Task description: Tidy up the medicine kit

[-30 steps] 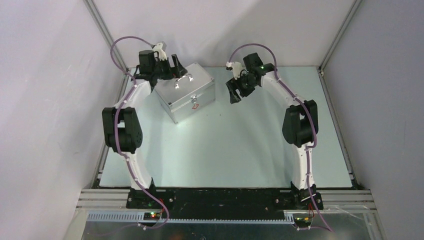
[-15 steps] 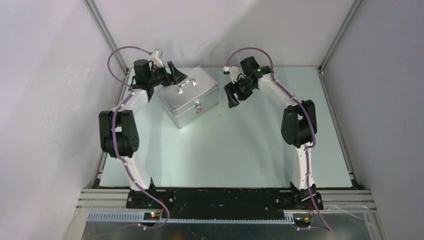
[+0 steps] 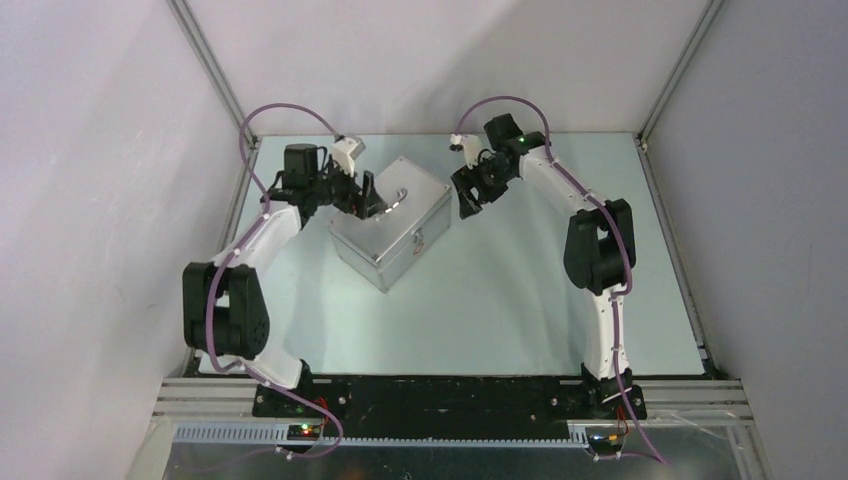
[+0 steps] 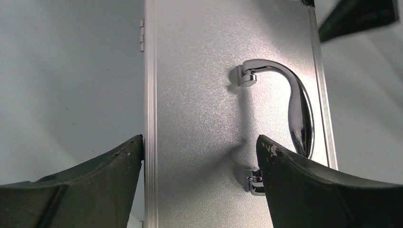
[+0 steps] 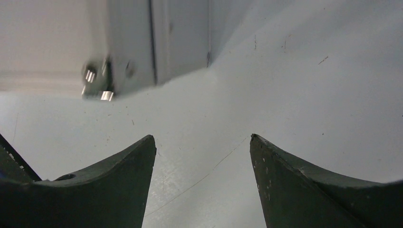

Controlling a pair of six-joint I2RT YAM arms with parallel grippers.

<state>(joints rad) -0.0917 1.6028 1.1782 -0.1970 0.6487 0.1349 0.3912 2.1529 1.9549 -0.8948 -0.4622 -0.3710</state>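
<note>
Top external view: the kit [image 3: 395, 232] sits shut on the bench [image 3: 520, 310], in the far left part, one corner pointing toward the arms' bases. A second ago it lay farther back and more to the left. It has since slid nearer and rightward and turned a little, so its right corner now comes close to the right fingers [image 3: 466, 196], which have hardly shifted. The left arm has swung round with it. Its left fingers [image 3: 368, 198], then at the kit's far left edge, now hang over the lid beside the handle [image 3: 398, 197].

From above, those fingers cover part of the lid and the handle's left end, and the small mark on the front face is too small to read. In the left wrist view the kit runs off the frame at top and bottom. The handle's nearer mount is half hidden behind one finger. In the right wrist view only a blurred corner of the kit shows (cut off at the top edge).

The left fingers stand apart, one at the lid's hinged edge and the other at the handle's near end. Whether they touch the lid I cannot tell. The right fingers are apart too, over bare bench, with the kit's corner ahead of them and to their left, not between them.
</note>
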